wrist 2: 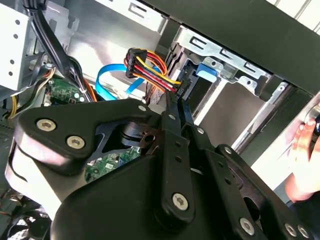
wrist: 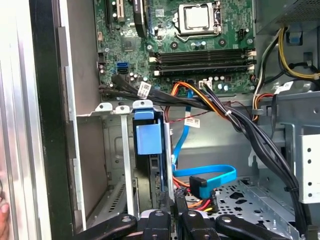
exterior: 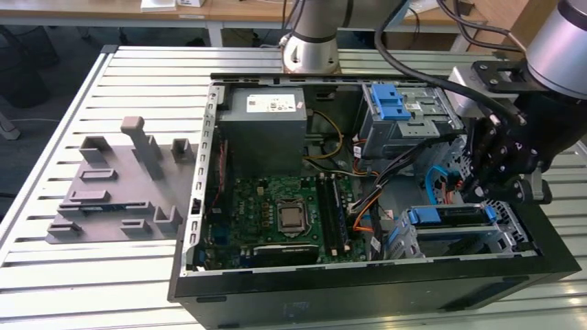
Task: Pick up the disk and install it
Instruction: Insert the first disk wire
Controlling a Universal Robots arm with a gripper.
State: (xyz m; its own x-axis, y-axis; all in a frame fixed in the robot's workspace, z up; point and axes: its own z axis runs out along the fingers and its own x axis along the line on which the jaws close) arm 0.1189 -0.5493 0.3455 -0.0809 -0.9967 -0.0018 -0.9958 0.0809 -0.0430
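A robot arm's claw (exterior: 502, 180) hangs inside an open computer case (exterior: 367, 289) at the right of the exterior view, just above the drive bay at the case's lower right. The disk (exterior: 447, 216), its blue plastic handle facing up, sits in that bay directly under the claw, its long axis running across the frame toward the exterior view's right. In the first wrist view the disk (wrist: 149, 150) stands on edge in its slot, the blue handle at mid frame, in line with the claw (wrist: 172, 212) at the bottom edge. The claw's 2 fingers lie close together, something thin most likely gripped between them. A bundle of coloured power wires (wrist 2: 150, 67) and a flat blue data cable (wrist: 205, 176) lie loose beside the slot, crowding the space. The case rests on a slatted metal table (exterior: 55, 289), with a grey moulded tray (exterior: 115, 189) at the left of the exterior view. A person's hand (wrist 2: 306, 155) shows at the right edge of the second wrist view.
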